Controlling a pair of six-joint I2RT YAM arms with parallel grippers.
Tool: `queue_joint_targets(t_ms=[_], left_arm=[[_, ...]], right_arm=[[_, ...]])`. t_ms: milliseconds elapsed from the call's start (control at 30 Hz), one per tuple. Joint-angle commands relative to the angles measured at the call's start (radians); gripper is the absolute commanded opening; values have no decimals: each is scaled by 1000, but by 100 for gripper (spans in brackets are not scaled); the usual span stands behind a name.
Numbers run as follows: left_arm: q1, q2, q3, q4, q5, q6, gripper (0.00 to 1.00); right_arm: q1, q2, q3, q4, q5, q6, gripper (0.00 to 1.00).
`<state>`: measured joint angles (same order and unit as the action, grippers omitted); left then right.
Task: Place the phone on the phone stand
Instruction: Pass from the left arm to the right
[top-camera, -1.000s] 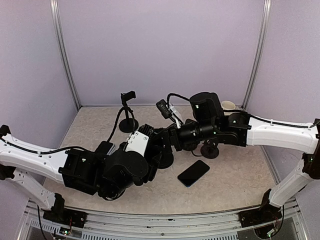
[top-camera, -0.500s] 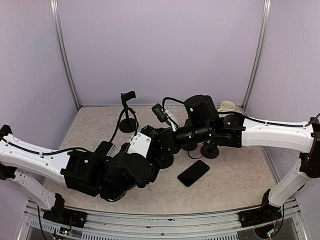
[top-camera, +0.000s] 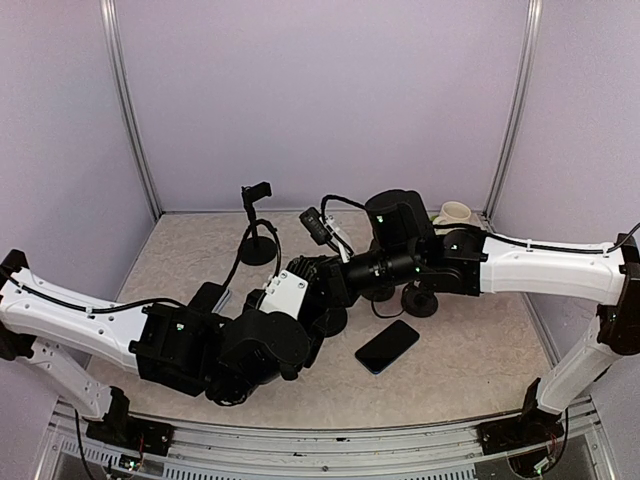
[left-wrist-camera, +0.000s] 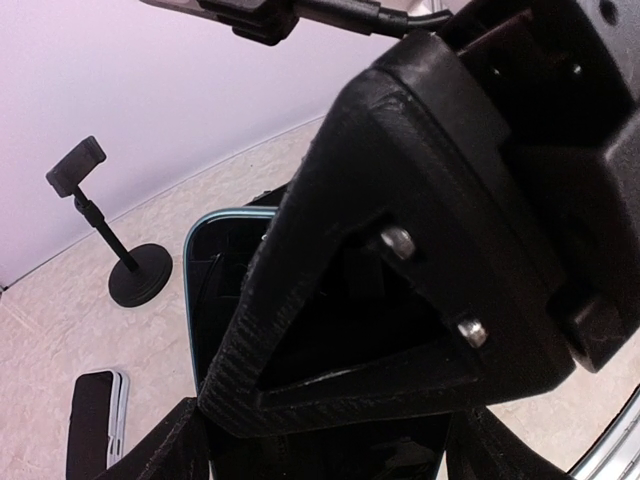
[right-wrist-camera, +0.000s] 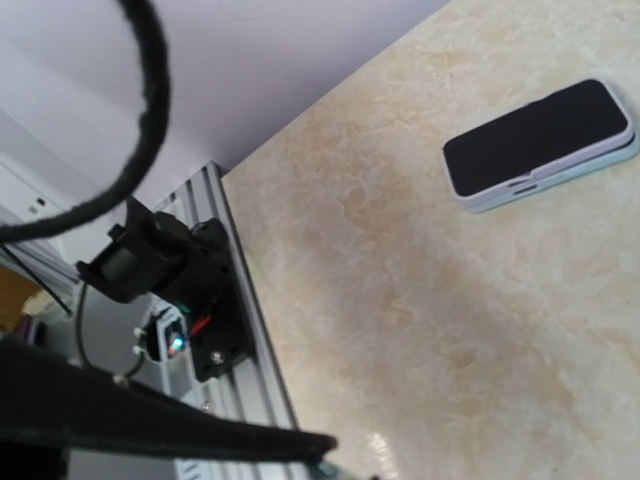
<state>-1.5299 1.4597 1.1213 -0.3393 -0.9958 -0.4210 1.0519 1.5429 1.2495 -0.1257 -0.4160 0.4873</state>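
Observation:
A phone (left-wrist-camera: 215, 300) with a teal edge and dark screen stands upright between my left gripper's (left-wrist-camera: 330, 450) fingers (left-wrist-camera: 165, 445), which clamp its two long sides. My right gripper (top-camera: 325, 283) meets it at mid-table. One of its black fingers (left-wrist-camera: 400, 290) lies across the phone's screen, and the other finger is hidden. The right wrist view shows one of its own fingertips. A black phone stand (top-camera: 258, 225) with a small clamp on a pole is at the back left, also seen in the left wrist view (left-wrist-camera: 110, 250).
Another dark phone (top-camera: 387, 346) lies flat right of centre. A third flat device (left-wrist-camera: 95, 425) lies near the left arm. Round black bases (top-camera: 420, 300) sit under the right arm. A cream cup (top-camera: 455, 211) is at the back right.
The right arm's wrist has slid left, closer onto the left gripper. The left arm has crept slightly right and forward. The phone on the table has stayed put.

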Motion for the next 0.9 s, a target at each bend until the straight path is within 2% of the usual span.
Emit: queue_joint_targets(t_ms=[0,200,300,367,567,633,733,867], left_arm=[[-9,-3,44,31,-37,-10,51],[-9,-4,42,32,-46,-13,51],[-9,-5,42,33,-48,-15,52],[-9,-5,41,36,-49,-16,57],[-9,-28,28,48,-46,-27,84],[-9,-47,14,58,-42,-28,90],[-9,-91,-21,92,-35,-27,97],[-9,-148,-69,139,-21,-21,99]], right_arm=[[11,11,29,23,-18,1,15],[13,20,26,25,-30,-1,0],[12,22,25,25,-32,-1,0],[13,20,25,28,-33,-1,0],[13,14,35,19,-27,-13,0],[13,13,46,4,-24,-22,0],[12,6,68,-31,4,-74,0],[-6,-16,75,-65,32,-106,0]])
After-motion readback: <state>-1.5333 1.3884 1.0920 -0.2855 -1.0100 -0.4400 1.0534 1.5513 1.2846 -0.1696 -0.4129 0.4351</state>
